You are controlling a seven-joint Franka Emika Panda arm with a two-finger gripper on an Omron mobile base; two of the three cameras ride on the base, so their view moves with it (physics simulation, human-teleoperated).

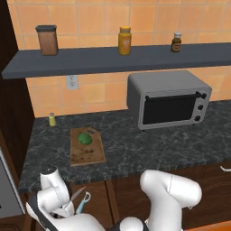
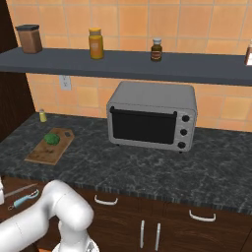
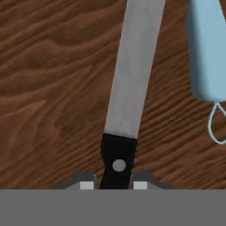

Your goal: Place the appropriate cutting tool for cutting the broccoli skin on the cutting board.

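— What is the pincer (image 3: 113, 186) doing?
— Its two tips sit tight against the black riveted handle of the knife (image 3: 132, 75), clamped on it.
— And the knife itself?
— A slim, flat silver blade lying on grainy brown wood in an open drawer below the counter's front left corner, its long axis running straight away from the pincer; its tip is cut off in the hand view. A smooth light-blue peeler (image 3: 207, 48) lies just beside it.
— The board?
— The rectangular wooden cutting board (image 1: 87, 151) lies near the counter's left end, with the knobbly green broccoli (image 1: 85, 138) on it.

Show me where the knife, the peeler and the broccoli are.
knife (image 3: 132, 75), hand view, middle of the silver blade.
peeler (image 3: 207, 53), hand view, its light-blue handle.
broccoli (image 1: 85, 138), left base view, centre of the green lump.
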